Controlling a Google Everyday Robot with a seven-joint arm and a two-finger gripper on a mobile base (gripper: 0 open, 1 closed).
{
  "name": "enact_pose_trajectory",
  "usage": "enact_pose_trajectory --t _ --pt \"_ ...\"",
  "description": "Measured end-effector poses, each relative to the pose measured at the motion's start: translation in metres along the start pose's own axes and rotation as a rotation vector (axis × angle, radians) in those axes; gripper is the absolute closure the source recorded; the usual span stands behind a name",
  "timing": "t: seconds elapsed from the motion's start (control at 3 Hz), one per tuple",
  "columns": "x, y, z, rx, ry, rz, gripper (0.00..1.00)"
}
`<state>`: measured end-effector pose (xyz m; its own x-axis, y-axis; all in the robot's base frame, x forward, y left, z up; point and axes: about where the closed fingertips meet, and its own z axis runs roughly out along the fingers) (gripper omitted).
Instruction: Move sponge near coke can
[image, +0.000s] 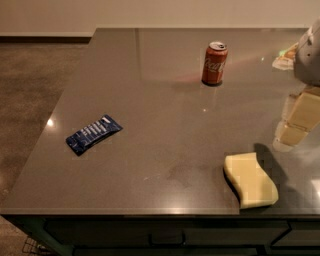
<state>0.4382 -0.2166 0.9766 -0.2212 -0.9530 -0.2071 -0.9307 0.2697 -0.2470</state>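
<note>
We see a dark grey glossy desk (150, 100) that carries three things well apart from each other. The pale yellow sponge (250, 180), a thick block of soft foam with wavy sides, lies flat near the front edge of the desk, on the right side. The red aluminium coke can (215, 63), with white script and a silver top, stands upright far back on the desk, a little right of the middle. The sponge and the coke can are well apart, with bare desk between them. A flat dark blue snack wrapper (94, 134) lies on the left part of the desk, turned at an angle.

The cream-coloured end effector (296, 125) is at the right edge of the view, below a grey part of the arm (310, 55). It is near the sponge, behind it and to its right, and it does not touch it. We cannot tell if the end effector is open or closed. Its dark shadow falls on the desk beside the sponge. Behind the arm lies a small pale object (283, 57) with some green, which we cannot identify.
</note>
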Motion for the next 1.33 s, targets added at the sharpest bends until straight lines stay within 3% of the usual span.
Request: enact_pose_trajectory --t 0.33,0.67,1.33 --pt "0.0 0.001 -0.002 0.011 0.0 0.01 0.0" --pt "0.006 0.007 0.002 0.023 0.024 0.079 0.0" --pt "0.021 0.023 0.037 -0.02 0.098 0.283 0.0"
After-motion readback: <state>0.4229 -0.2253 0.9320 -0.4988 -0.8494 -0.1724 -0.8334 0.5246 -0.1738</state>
